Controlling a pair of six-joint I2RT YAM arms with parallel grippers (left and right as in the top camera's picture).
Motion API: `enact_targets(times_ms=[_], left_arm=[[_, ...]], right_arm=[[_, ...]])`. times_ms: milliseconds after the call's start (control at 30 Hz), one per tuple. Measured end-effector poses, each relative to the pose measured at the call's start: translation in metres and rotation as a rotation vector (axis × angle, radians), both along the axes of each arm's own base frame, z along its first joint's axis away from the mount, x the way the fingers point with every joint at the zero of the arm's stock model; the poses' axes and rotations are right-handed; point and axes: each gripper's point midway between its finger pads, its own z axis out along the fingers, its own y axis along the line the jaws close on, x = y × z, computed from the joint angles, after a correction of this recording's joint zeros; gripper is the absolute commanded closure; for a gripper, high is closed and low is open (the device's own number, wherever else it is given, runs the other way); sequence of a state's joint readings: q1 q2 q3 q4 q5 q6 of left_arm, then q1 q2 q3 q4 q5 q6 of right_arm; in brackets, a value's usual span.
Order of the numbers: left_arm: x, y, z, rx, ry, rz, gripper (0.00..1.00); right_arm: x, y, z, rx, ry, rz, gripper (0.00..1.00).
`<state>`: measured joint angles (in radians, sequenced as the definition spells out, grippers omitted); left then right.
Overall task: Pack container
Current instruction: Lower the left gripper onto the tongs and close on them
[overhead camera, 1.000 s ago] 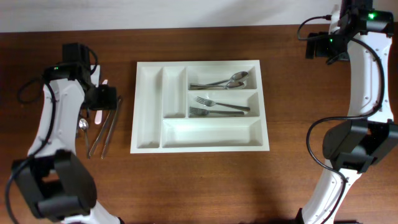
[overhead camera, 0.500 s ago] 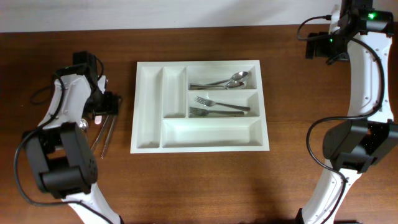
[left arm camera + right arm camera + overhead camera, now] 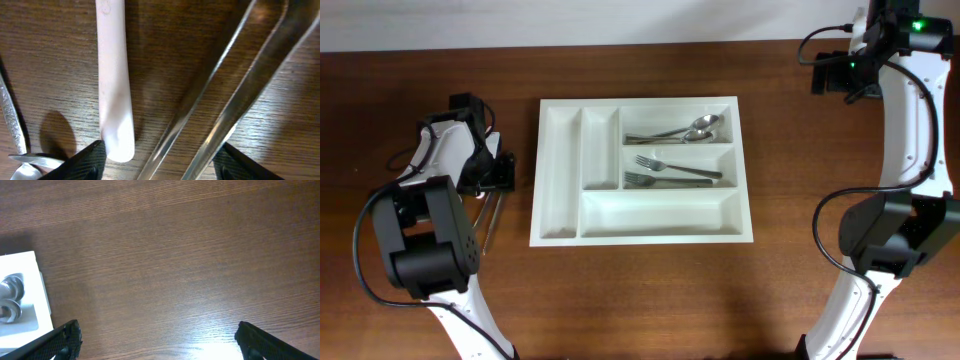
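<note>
A white tray (image 3: 560, 170) sits mid-table; at its 9 o'clock the left gripper (image 3: 160, 160), through its own camera alone, shows fingers (image 3: 90, 160) spread astride a white handle (image 3: 112, 75) and metal strips (image 3: 262, 70); the right gripper (image 3: 157, 337) gapes at 2 o'clock.

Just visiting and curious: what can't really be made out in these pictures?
Overhead: the left arm hides most utensils beside the tray; mainly two knives poke out.
Left wrist: the white handle and loose spoon run off the edges.
Right wrist: the packed spoons are cut by the left edge.
</note>
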<state>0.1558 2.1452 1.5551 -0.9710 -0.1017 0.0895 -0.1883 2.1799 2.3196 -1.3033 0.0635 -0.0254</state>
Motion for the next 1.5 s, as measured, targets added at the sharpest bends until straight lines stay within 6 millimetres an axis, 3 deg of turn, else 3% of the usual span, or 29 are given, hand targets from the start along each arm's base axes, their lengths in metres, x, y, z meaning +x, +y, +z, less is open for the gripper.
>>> enact_targets(times_ms=[533, 900, 1500], left_arm=[[0.004, -0.006, 0.004, -0.039, -0.010, -0.001, 0.35], [0.036, -0.002, 0.033, -0.030, -0.105, -0.003, 0.35], [0.051, -0.010, 0.034, -0.074, -0.166, -0.032, 0.39]], right_arm=[[0.000, 0.000, 0.000, 0.000, 0.000, 0.000, 0.01], [0.000, 0.000, 0.000, 0.000, 0.000, 0.001, 0.01], [0.000, 0.000, 0.000, 0.000, 0.000, 0.000, 0.01]])
